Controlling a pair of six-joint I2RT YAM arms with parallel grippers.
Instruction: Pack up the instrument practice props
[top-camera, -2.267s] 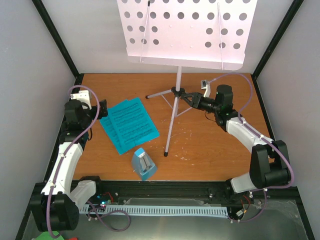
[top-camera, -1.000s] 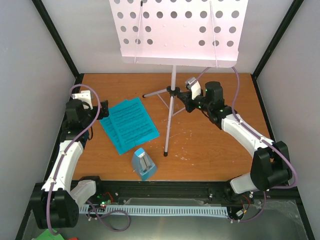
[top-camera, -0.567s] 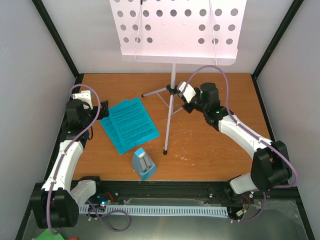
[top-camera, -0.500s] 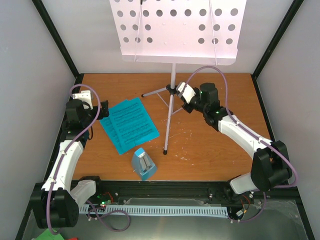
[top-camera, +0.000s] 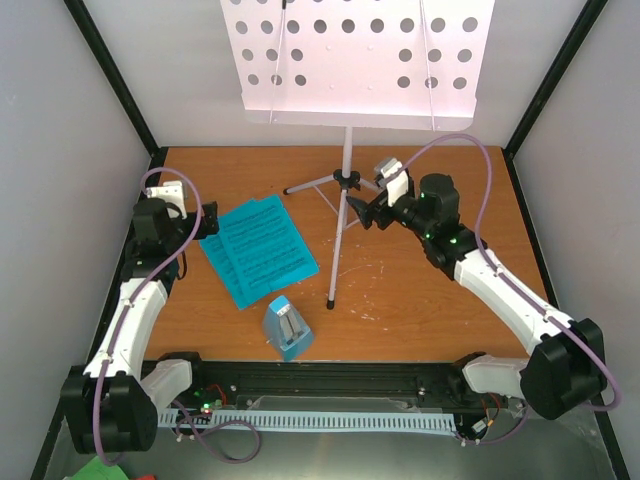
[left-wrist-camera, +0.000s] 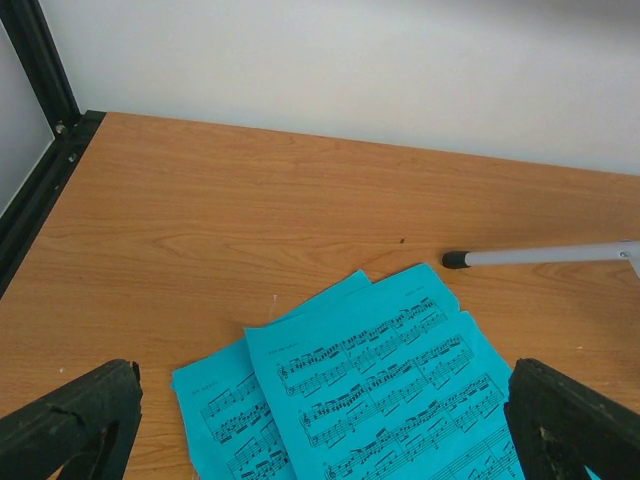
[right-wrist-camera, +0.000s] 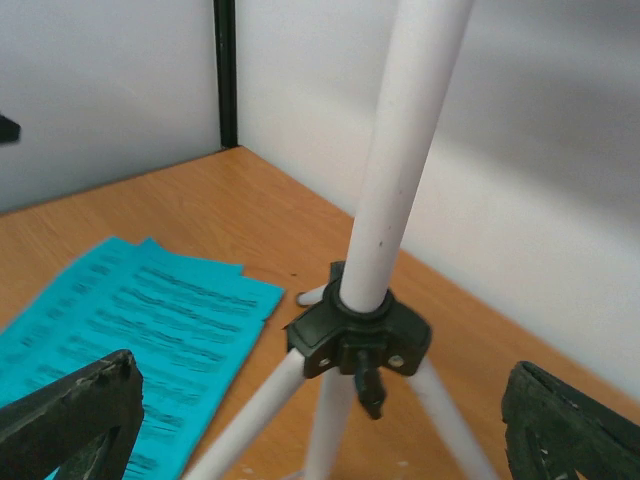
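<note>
**if we nudge that stand wrong, it's going over**

since the right gripper (top-camera: 366, 212) has its jaws released and spread wide, nothing is steadying the music stand (top-camera: 341, 240). it's upright on its tripod at the back-middle of the table (top-camera: 430, 300), and the gripper sits just beside the pole (right-wrist-camera: 400, 150), about level with the black hub (right-wrist-camera: 358, 338).

we reckon the big perforated desk (top-camera: 355, 60) up top makes it top-heavy. a stray jaw clipping the pole on the way in could tip it, probably onto the sheet music (top-camera: 258, 250) lying to its left or the metronome (top-camera: 286, 328) near the front edge. a round pole could also squirt out of an off-centre pinch.

the purple cable (top-camera: 470, 150) loops up close under the desk too, which looks like a snag risk to us.

left gripper (top-camera: 205, 222) is spread open as well, holding nothing, hanging by the left edge of the pages.
</note>
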